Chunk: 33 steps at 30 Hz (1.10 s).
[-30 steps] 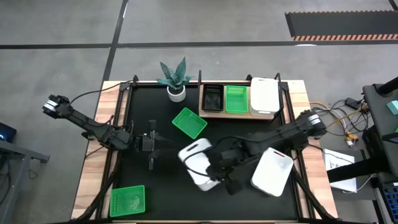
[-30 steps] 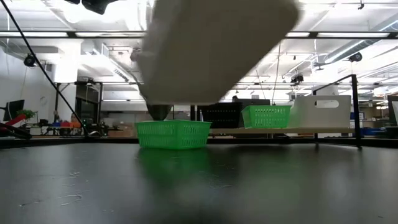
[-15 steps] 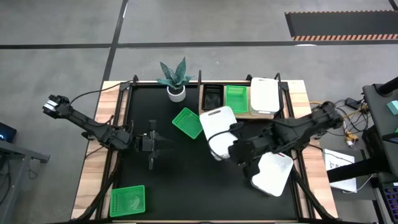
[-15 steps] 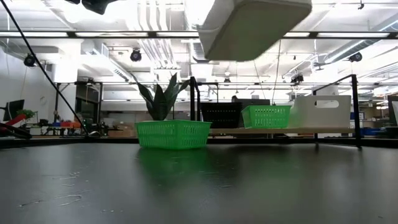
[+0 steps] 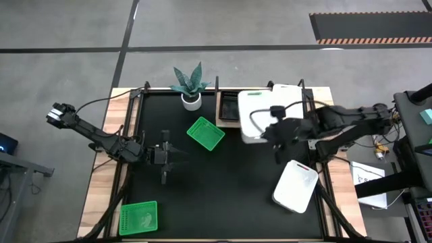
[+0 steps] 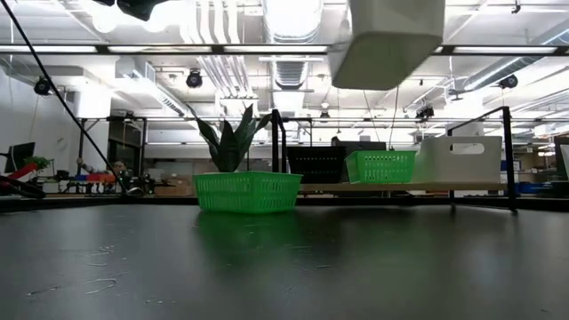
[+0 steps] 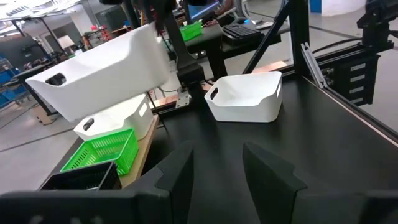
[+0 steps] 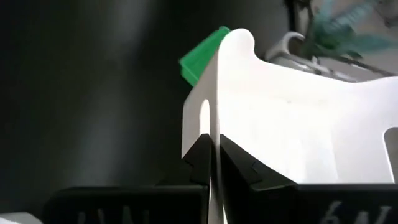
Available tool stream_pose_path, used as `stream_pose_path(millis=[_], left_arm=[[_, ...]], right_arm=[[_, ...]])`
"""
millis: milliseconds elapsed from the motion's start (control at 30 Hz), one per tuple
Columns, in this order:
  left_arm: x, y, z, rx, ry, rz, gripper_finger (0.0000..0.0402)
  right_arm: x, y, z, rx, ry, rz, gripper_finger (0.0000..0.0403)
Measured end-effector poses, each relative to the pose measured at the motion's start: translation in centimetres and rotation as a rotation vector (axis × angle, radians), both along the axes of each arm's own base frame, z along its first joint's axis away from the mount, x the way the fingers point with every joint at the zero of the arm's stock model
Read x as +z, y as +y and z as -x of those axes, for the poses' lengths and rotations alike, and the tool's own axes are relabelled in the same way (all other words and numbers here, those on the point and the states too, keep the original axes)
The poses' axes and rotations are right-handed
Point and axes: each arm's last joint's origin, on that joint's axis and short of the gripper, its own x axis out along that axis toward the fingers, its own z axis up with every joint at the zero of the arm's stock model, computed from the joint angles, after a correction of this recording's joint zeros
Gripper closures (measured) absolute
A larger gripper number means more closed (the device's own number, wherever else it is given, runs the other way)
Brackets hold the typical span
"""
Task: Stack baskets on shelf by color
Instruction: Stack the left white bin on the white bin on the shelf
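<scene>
My right gripper [image 5: 273, 128] is shut on a white basket [image 5: 256, 116] and holds it in the air over the shelf [image 5: 228, 123], a wooden board at the table's far edge. On the shelf rest a black basket [image 5: 229, 104], a green basket [image 6: 380, 166] and a white basket [image 5: 289, 101]. One more white basket [image 5: 295, 187] and two green baskets [image 5: 204, 133] [image 5: 138, 217] rest on the tabletop. My left gripper [image 5: 177, 155] waits open at the table's left, level, with nothing between its fingers [image 7: 186, 174]. My right gripper pinches an end wall of the white basket [image 8: 214, 140], beside its handle slot, with one finger inside and one finger [image 8: 200, 160] outside. The fingers come slanting down from the table's right side. The basket hangs tilted, lifted clear above the shelf.
A potted plant [image 5: 191, 84] stands at the far edge, left of the shelf. Black frame posts [image 6: 508, 156] rise at the shelf's ends. Bare black tabletop [image 5: 223, 202] lies in the middle and near the front.
My right gripper has carried the white basket from the table's middle up and toward the far right, over the shelf, staying shut on it. The basket has turned about and stays clear of the table.
</scene>
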Motion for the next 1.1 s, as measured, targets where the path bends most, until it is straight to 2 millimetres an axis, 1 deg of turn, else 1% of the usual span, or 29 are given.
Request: stream_pose_path(millis=[133,300,433,533,767,933,1100], left_arm=[[0.0,0.0,0.0,0.000,0.000,0.000,0.0279],[0.0,0.0,0.0,-0.001,0.000,0.000,0.0279],[0.0,0.0,0.0,-0.006,0.000,0.000,0.0279],[0.0,0.0,0.0,-0.006,0.000,0.000,0.0279],[0.0,0.0,0.0,-0.005,0.001,0.000,0.0279],[0.0,0.0,0.0,-0.004,0.001,-0.001,0.0279],[-0.1,0.0,0.0,-0.003,0.004,-0.002,0.0279]], right_arm=[[-0.4,-1.9,2.5,-0.096,-0.050,-0.036,0.0394],[-1.6,-3.9,5.7,-0.225,-0.079,-0.075,0.0394],[-2.4,-4.8,7.9,-0.273,-0.098,-0.074,0.0394],[-3.0,-5.3,9.0,-0.287,-0.106,-0.061,0.0394],[-4.7,-5.8,10.3,-0.262,-0.061,0.008,0.0394],[-6.3,-6.2,10.2,-0.270,0.020,0.062,0.0394],[-7.2,-6.9,10.2,-0.292,0.061,0.084,0.0394]])
